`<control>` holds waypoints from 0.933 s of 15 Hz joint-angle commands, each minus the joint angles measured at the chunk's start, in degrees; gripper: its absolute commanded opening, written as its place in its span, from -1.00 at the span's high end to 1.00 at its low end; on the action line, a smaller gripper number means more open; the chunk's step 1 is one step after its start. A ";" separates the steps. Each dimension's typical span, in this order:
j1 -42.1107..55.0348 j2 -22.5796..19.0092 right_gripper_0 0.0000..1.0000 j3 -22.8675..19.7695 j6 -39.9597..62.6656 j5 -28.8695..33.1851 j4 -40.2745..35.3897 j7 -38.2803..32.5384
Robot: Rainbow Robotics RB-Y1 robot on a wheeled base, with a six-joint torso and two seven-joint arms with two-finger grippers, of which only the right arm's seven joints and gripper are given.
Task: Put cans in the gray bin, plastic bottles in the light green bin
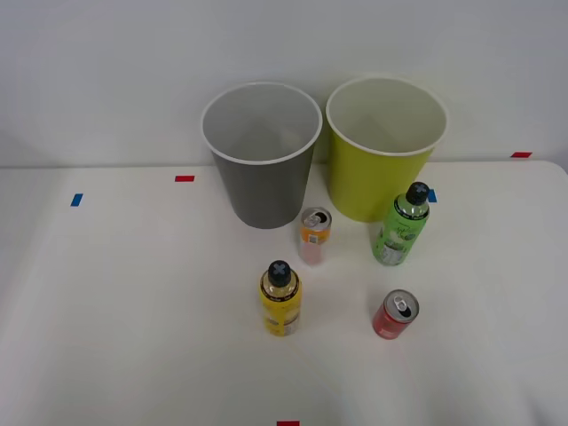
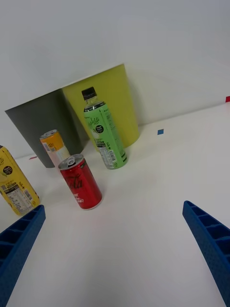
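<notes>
The right gripper (image 2: pixel 115 249) is hovering over the white counter (image 1: pixel 133 311) with its 2 blue ribbed fingers (image 2: pixel 19 240) spread wide apart at the lower corners of the wrist view, holding nothing.

Just beyond the fingers in that view, the red can (image 2: pixel 81 182) is standing upright on the counter. In the front view this red can (image 1: pixel 395 314) is sitting in the lower right of the frame.

The green bottle (image 1: pixel 401 225) is standing upright right of centre in the front view, just in front of the light green bin (image 1: pixel 377 177). The orange and pink can (image 1: pixel 314 236) is standing near the middle of the frame, in front of the gap between the 2 bins. The yellow bottle (image 1: pixel 280 300) is standing below centre, well apart from the bins.

The gray bin (image 1: pixel 262 182) is sitting at upper centre, with the light green bin just beside it on the right. Both are standing open at the back of the counter.

Small red (image 1: pixel 185 178) and blue tape marks (image 1: pixel 76 200) are lying on the counter.
</notes>
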 commanded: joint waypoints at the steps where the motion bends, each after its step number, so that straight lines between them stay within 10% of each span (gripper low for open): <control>1: 0.00 0.00 -1.00 0.00 0.00 0.00 0.00 0.00; 14: 0.00 0.00 -1.00 0.00 0.00 0.00 0.00 0.00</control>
